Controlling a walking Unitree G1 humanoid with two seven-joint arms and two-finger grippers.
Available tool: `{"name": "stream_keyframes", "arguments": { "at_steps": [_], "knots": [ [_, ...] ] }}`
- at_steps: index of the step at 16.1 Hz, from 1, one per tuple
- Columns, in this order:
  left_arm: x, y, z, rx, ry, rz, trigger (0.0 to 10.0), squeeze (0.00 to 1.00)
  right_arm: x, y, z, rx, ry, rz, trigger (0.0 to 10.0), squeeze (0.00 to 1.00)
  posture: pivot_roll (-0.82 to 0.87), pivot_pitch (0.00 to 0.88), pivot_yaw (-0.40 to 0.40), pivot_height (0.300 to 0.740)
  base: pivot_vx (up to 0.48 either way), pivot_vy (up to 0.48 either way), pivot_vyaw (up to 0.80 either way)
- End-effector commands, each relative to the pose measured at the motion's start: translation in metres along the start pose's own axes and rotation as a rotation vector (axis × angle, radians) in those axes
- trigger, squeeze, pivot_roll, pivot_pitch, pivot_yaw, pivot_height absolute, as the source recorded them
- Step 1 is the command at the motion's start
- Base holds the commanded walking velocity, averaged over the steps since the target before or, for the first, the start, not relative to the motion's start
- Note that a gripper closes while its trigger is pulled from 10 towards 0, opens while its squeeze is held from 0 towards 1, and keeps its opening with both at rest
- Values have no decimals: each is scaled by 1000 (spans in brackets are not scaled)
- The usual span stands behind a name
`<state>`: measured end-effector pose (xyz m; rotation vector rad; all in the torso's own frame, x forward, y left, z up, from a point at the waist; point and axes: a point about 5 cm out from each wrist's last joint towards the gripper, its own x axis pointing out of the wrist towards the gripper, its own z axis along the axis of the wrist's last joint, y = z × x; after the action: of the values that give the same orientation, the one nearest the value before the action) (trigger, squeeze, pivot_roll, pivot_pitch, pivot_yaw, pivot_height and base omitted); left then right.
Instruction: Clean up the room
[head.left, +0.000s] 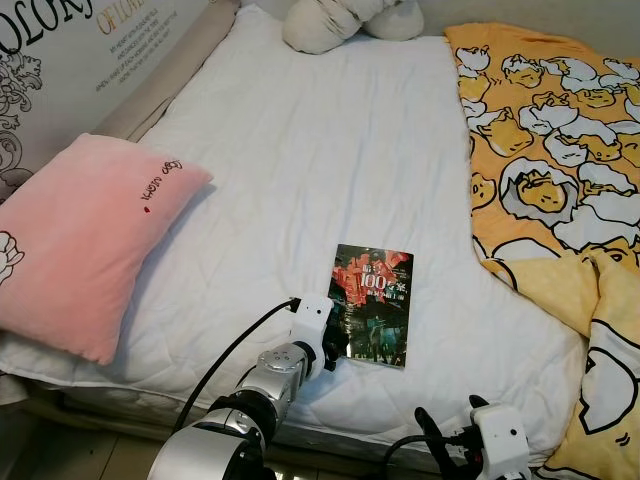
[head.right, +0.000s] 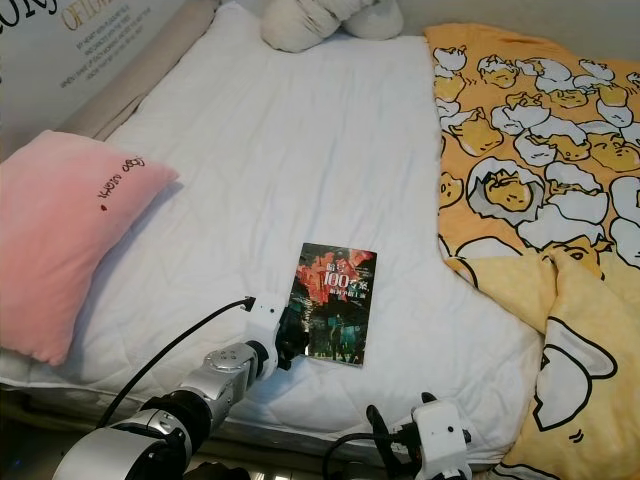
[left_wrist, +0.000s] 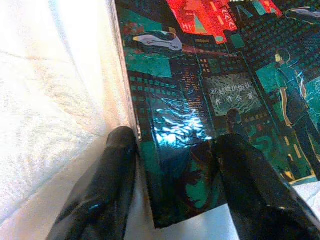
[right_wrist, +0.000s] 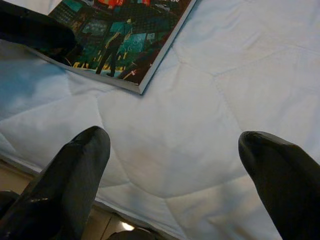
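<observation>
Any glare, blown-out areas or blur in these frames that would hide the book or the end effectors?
Left wrist view: the mattress cover is overexposed near white, and glare streaks the glossy book cover between the left end effector fingers. Right wrist view: evenly lit, the right end effector fingers soft and close. Eye views: sharp, soft daylight, no motion blur.

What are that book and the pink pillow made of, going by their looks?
The book looks like a paperback with a glossy printed cover: light glints off it by the left gripper. The pink pillow seems soft, fuzzy fabric, matte, with small embroidery.
</observation>
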<state>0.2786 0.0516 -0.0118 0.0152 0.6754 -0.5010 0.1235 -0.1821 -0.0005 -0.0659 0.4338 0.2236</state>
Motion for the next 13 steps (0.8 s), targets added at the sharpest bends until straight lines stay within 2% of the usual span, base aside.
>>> {"name": "stream_keyframes", "arguments": {
  "at_steps": [1,3,5,6,8,10,12,13],
  "knots": [
    [0,-11,-18,-7,78,-45,0,0,-1,-4,-3,14,20,-23,10000,0,-166,84,-11,732,0,0,0],
    [0,-12,-17,-7,73,-54,0,0,0,-5,-4,14,22,-24,10000,0,-166,75,-12,732,0,0,0],
    [1,-14,-4,-43,-4,-82,0,0,5,-5,-7,11,29,-19,10000,0,-161,39,-6,732,0,0,0],
    [2,-20,5,-17,-78,-139,0,0,10,-4,-5,-3,18,-9,10000,0,-160,13,4,732,0,0,0],
    [1,-26,10,34,-134,-197,0,0,18,-8,-1,-3,0,-25,10000,0,-138,0,14,732,0,0,0],
    [-4,-23,29,50,-276,-253,0,0,36,-18,9,10,-38,-66,10000,0,-100,0,24,732,0,0,0],
    [-10,-18,47,71,-376,-272,0,0,47,-21,20,18,-79,-75,10000,0,-69,0,29,732,0,0,0],
    [-19,-9,67,100,-470,-280,0,0,58,-20,33,28,-128,-82,10000,0,-47,0,40,732,0,0,0]
  ]
}}
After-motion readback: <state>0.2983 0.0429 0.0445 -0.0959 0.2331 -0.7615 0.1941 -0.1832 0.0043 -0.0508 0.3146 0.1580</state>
